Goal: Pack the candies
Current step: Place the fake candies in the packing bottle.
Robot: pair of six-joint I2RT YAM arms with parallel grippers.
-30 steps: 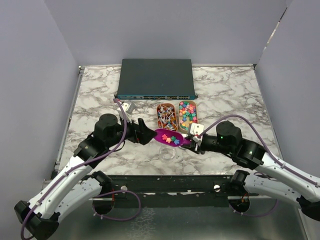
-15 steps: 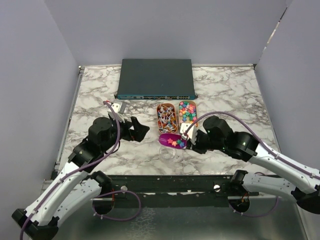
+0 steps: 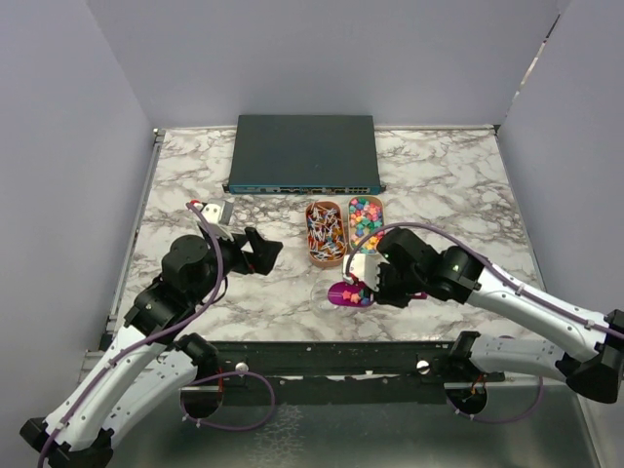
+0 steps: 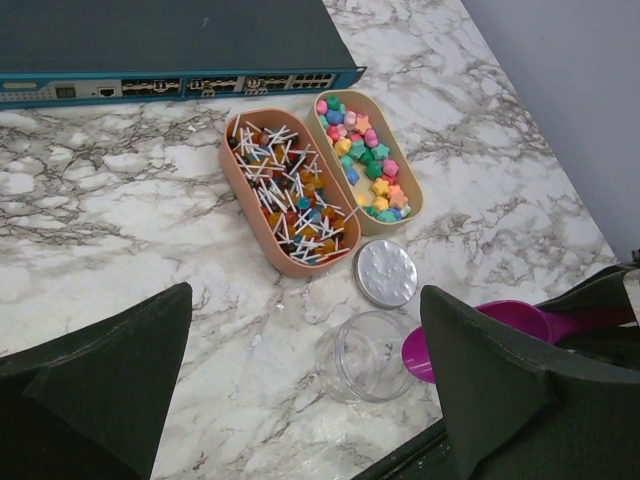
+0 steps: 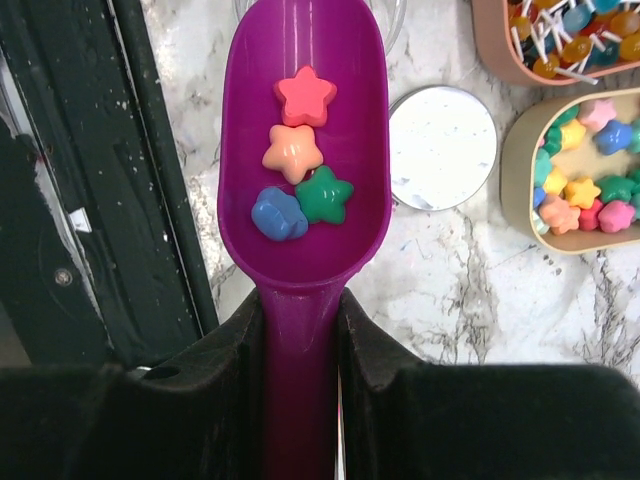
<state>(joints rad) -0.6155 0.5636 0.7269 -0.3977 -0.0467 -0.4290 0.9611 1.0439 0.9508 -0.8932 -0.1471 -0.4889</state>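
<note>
The right fingers [image 5: 200, 370] are clenched on the handle of a purple plastic scoop [image 5: 300, 40], whose tip is at the rim of a clear round jar [image 4: 372, 352]. Four star-shaped candies [image 5: 295, 150], red, orange, green and blue, lie in the scoop. More fill a tan oval tray [image 4: 417, 200] beyond the jar. The left fingers [image 4: 100, 390] are spread wide and empty, left of the jar. Markings on the dark network switch [image 4: 150, 40] are too small to read.

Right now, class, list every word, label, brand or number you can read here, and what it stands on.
No text can be read.
On the network switch: small markings by its ports, too blurred to read.
On the silver lid and the purple scoop: no lettering.
</note>
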